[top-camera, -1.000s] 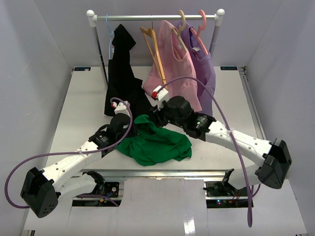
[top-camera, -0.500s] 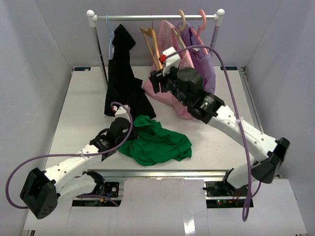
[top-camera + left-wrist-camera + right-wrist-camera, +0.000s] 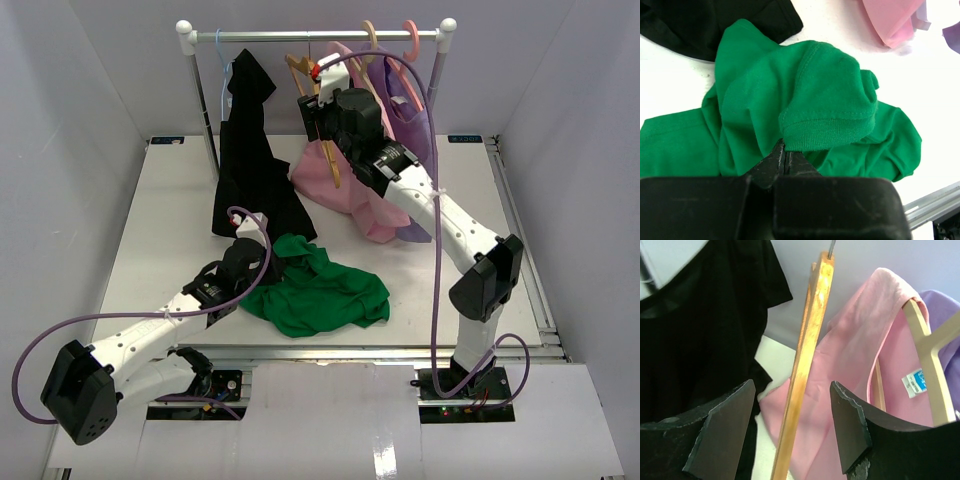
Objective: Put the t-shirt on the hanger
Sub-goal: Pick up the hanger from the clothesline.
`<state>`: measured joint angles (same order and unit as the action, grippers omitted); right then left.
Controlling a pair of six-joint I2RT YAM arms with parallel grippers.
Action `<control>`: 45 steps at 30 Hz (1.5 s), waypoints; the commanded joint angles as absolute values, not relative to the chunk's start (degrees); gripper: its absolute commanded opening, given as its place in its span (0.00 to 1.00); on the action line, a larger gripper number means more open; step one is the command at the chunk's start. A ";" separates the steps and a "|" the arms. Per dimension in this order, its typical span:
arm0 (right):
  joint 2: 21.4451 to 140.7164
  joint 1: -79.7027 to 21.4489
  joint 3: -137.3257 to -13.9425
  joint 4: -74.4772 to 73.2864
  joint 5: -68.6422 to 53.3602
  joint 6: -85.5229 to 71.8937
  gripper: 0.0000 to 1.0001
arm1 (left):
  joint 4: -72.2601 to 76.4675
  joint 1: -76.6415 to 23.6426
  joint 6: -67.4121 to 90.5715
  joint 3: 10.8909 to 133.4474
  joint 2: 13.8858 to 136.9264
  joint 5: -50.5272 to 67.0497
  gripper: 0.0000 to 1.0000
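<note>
Green t-shirt (image 3: 320,295) lies crumpled on the desk (image 3: 160,220), centre of the near edge. At its left side the left gripper (image 3: 785,157) is clamped on a fold below a stitched edge. The hanger (image 3: 318,105) hangs from the far rail (image 3: 320,35), between the black garment (image 3: 250,150) and the pink shirt (image 3: 360,190). The right gripper (image 3: 792,385) has its fingers apart, straddling one hanger arm; contact not discernible

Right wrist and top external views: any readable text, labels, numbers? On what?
None readable.
Blue-and-white tag on the pink shirt: print too small to read.
Blue stickers at the far edge of the table: blurred.
t-shirt and wooden hanger: no markings visible.
</note>
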<state>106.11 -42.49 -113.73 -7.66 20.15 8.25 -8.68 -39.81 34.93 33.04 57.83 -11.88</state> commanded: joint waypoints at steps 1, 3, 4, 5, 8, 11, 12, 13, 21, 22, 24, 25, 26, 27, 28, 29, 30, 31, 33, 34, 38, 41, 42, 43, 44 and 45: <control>108.34 -41.39 -119.44 -6.33 18.54 8.98 0.67 | -7.66 -39.73 34.28 32.78 57.56 -10.31 0.00; 109.27 -41.17 -119.86 -6.37 18.32 9.01 0.67 | -7.69 -39.73 34.23 32.74 57.39 -10.60 0.00; 109.77 -41.05 -120.23 -6.41 18.11 8.96 0.66 | -7.65 -39.73 34.19 32.70 57.31 -10.72 0.00; 109.95 -41.04 -120.23 -6.33 17.93 8.88 0.66 | -7.65 -39.73 34.19 32.70 57.30 -10.90 0.00; 110.96 -40.52 -119.97 -6.53 17.14 7.89 0.64 | -7.76 -39.75 34.19 32.70 57.45 -10.93 0.00; 111.92 -40.16 -119.98 -6.59 17.32 7.45 0.62 | -7.92 -39.73 34.19 32.78 57.58 -11.15 0.00; 112.20 -40.10 -120.03 -6.59 17.38 7.28 0.61 | -7.97 -39.73 34.19 32.78 57.63 -11.10 0.00; 112.36 -40.04 -120.06 -6.55 17.40 7.21 0.59 | -8.00 -39.73 34.19 32.78 57.62 -11.07 0.00; 113.87 -39.88 -121.89 -6.85 16.70 7.28 0.46 | -7.91 -39.81 34.19 32.78 57.29 -10.79 0.00; 114.03 -39.83 -122.10 -6.85 16.70 7.22 0.43 | -7.91 -39.81 34.19 32.78 57.23 -10.74 0.00; 114.09 -39.81 -122.28 -6.86 16.69 7.29 0.32 | -8.07 -39.81 34.20 32.77 57.03 -10.72 0.00; 114.17 -39.81 -122.52 -6.86 16.61 7.30 0.24 | -8.00 -39.81 34.27 32.70 56.95 -10.73 0.00; 114.17 -39.73 -122.78 -6.86 16.70 7.47 0.21 | -8.00 -39.81 34.19 32.69 56.87 -10.81 0.00; 114.17 -39.73 -123.01 -6.86 16.93 7.64 0.16 | -8.00 -39.81 34.25 32.64 56.81 -10.75 0.00; 114.17 -39.73 -123.26 -6.86 17.21 7.81 0.12 | -8.00 -39.81 34.28 32.61 56.74 -10.64 0.00; 114.13 -39.69 -123.51 -6.86 17.59 8.18 0.09 | -8.04 -39.85 34.28 32.57 56.57 -10.51 0.00; 114.03 -39.64 -123.84 -6.86 17.92 8.75 0.08 | -8.09 -39.93 34.28 32.49 56.35 -10.54 0.00; 113.91 -39.64 -124.25 -6.86 18.09 9.28 0.08 | -8.09 -39.99 34.28 32.44 56.17 -10.71 0.00; 113.63 -39.45 -125.17 -6.78 18.20 10.32 0.08 | -8.09 -39.99 34.26 32.34 55.98 -10.98 0.00; 113.51 -39.38 -125.37 -6.84 18.29 10.71 0.08 | -8.10 -40.00 34.20 32.35 55.91 -10.99 0.00; 112.40 -39.36 -126.12 -5.94 18.54 12.25 0.08 | -8.18 -40.08 34.28 32.52 56.07 -10.99 0.00; 112.24 -39.29 -126.12 -4.72 18.60 12.84 0.08 | -8.23 -40.08 34.31 32.43 56.11 -11.04 0.00; 112.24 -39.29 -126.12 -4.40 18.55 13.00 0.08 | -8.18 -40.08 34.36 32.43 56.16 -10.99 0.00; 112.28 -39.29 -126.12 -4.26 18.59 13.05 0.08 | -8.22 -40.08 34.36 32.43 56.12 -10.94 0.00; 112.32 -39.29 -126.12 -4.13 18.63 13.10 0.08 | -8.26 -40.08 34.36 32.43 56.07 -10.90 0.00; 112.32 -39.29 -126.12 -4.13 18.63 13.15 0.08 | -8.26 -40.08 34.31 32.43 55.97 -10.90 0.00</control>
